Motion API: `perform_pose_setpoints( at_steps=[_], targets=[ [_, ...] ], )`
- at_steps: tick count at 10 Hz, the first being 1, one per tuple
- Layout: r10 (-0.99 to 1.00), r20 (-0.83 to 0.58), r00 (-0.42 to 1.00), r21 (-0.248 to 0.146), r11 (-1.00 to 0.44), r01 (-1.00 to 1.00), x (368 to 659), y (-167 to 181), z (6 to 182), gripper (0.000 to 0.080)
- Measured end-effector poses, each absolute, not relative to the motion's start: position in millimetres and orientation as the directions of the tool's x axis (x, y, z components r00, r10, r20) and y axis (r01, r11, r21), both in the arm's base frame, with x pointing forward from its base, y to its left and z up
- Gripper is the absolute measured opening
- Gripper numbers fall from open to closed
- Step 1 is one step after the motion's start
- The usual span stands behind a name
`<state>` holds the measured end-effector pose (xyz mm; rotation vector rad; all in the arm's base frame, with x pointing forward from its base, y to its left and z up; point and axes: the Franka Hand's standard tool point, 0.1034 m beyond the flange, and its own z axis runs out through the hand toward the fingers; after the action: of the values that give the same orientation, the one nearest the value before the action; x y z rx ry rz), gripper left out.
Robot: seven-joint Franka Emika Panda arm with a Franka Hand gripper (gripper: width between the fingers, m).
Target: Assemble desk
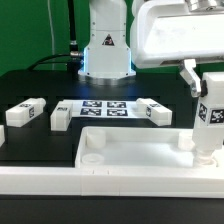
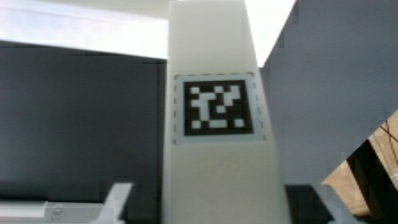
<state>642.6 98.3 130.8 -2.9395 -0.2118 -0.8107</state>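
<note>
The white tray-like tabletop (image 1: pixel 120 150) lies at the front of the exterior view, with round sockets in its corners. One white leg (image 1: pixel 210 115) with a black-and-white tag stands upright over the socket at the exterior view's right, its lower end at the rim. My gripper (image 1: pixel 203 80) is shut on this leg near its top. In the wrist view the leg (image 2: pixel 217 100) fills the middle, tag facing the camera, with a finger (image 2: pixel 125 200) on either side. Three more legs (image 1: pixel 25 112) (image 1: pixel 62 116) (image 1: pixel 155 111) lie on the black table behind the tabletop.
The marker board (image 1: pixel 105 107) lies flat between the loose legs, in front of the robot's base (image 1: pixel 107 50). A white border bar (image 1: pixel 110 185) runs along the front. Another white piece (image 1: pixel 4 135) shows at the exterior view's left edge.
</note>
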Motion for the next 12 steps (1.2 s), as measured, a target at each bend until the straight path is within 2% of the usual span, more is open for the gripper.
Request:
perform_pose_setpoints(
  at_steps=[12],
  targets=[
    [0.114, 0.546, 0.830, -0.037, -0.986, 0.160, 640.2, 102.8, 132.9, 0.0290]
  ],
)
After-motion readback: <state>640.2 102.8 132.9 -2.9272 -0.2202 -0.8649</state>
